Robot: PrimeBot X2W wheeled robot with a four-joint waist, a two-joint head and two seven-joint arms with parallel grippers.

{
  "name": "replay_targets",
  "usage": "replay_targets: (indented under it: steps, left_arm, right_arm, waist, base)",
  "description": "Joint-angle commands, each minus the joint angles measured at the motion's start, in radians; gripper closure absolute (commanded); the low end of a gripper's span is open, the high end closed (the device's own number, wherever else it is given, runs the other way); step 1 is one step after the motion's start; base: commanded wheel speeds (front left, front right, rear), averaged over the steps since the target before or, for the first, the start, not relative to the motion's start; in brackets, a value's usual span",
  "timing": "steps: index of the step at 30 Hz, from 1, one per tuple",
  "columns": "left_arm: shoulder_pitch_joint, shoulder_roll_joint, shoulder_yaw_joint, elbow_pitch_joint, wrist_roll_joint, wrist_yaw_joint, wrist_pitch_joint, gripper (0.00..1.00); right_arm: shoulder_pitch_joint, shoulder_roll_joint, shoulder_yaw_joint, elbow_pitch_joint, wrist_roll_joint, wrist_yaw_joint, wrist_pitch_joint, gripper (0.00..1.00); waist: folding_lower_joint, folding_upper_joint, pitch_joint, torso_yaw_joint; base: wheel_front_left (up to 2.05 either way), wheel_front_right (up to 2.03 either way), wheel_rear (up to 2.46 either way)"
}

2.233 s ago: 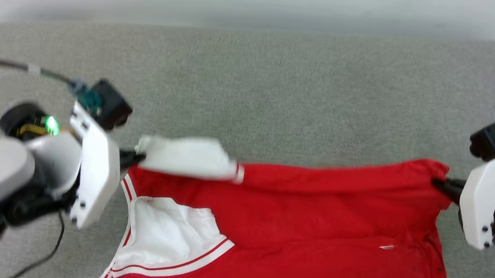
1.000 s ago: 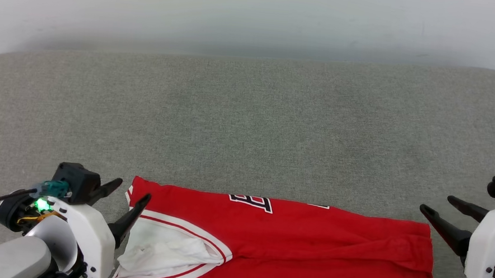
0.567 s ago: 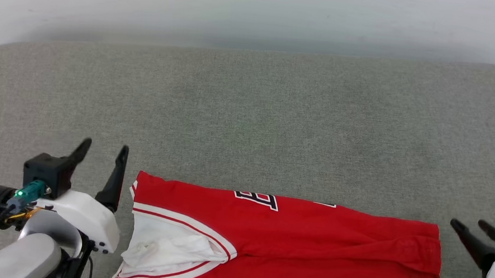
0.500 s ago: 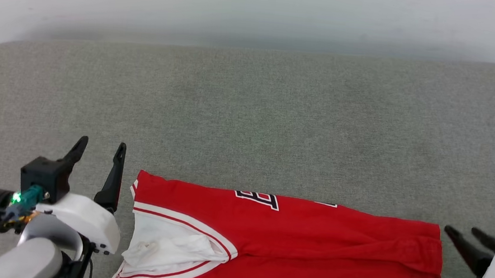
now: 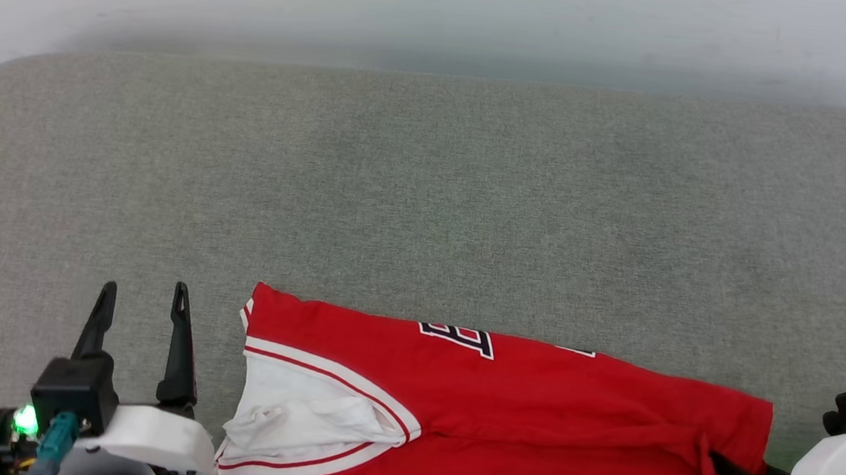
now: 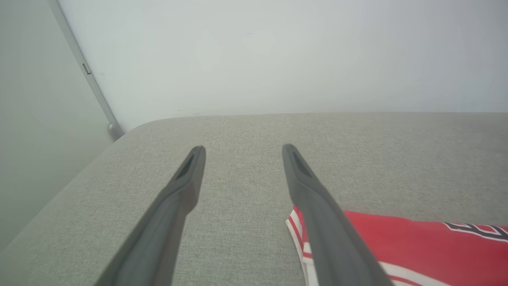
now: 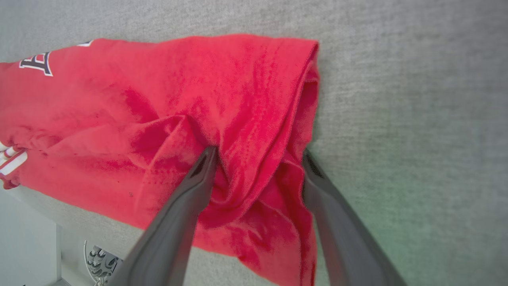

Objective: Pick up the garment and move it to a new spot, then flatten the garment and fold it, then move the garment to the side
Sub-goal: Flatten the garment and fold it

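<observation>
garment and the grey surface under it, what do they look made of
The garment looks like soft matte knit, maybe cotton or polyester: it creases limply and looks fuzzy up close. The surface looks like coarse woven upholstery, probably padded: flecked grey weave, rounded edge.

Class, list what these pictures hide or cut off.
- Head view: a fold in the garment hides most of the print.
- Head view: the bottom edge cuts off the garment's near left corner.
- Right wrist view: bunched cloth hides what lies under the right claw.
</observation>
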Motion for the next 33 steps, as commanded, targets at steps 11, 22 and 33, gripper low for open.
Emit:
replay_targets:
  steps: [11,22,33]
  left_arm:
    - [0.125,-0.204,0.172,0.027,0.251,-0.084,-0.005,0.00]
    - [0.191,-0.329,0.260,0.024,0.393,-0.159,-0.006,0.00]
    - [0.226,-0.384,0.318,0.029,0.451,-0.224,-0.006,0.00]
  right_arm:
    - [0.045,0.059,0.093,0.031,0.009,0.001,0.041,1.00]
    - [-0.001,-0.017,0.018,0.024,0.032,0.000,0.005,1.00]
    - [-0.013,-0.151,-0.077,0.027,-0.021,0.000,0.058,1.00]
  waist:
    - [0.0000,0.0000,-0.009,0.021]
    - [0.0000,0.0000,-0.040,0.010]
    - [0.0000,0.0000,-0.072,0.002]
  base:
    - [0.00,0.00,0.00]
    - [0.00,0.00,0.00]
    - [0.00,0.00,0.00]
